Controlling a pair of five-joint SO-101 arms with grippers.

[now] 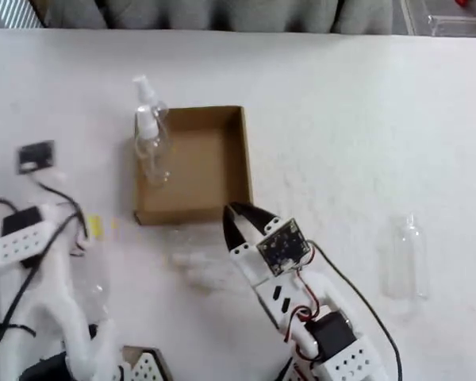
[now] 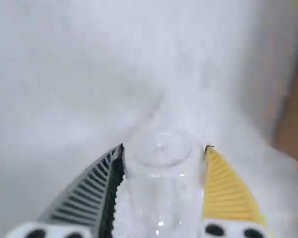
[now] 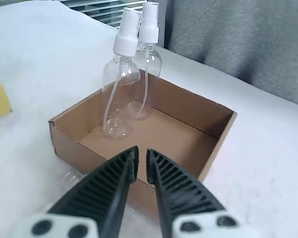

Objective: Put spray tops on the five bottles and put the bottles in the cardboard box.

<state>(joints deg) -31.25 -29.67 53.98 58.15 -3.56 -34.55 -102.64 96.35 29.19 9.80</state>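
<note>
Left wrist view: the left gripper (image 2: 164,148) clamps a clear bottle (image 2: 159,173) from both sides, over the white table (image 2: 64,74). The right gripper (image 3: 142,150) has its jaws almost together, holding nothing, at the 5 o'clock corner of the box (image 1: 190,213). Two capped bottles (image 1: 152,147) stand in the box's 10 o'clock corner. A loose bottle (image 1: 403,255) lies at 3 o'clock of the right gripper, well apart.

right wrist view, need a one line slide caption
Right end effector hovers empty before the cardboard box, where two spray-topped bottles stand upright in a corner.
</note>
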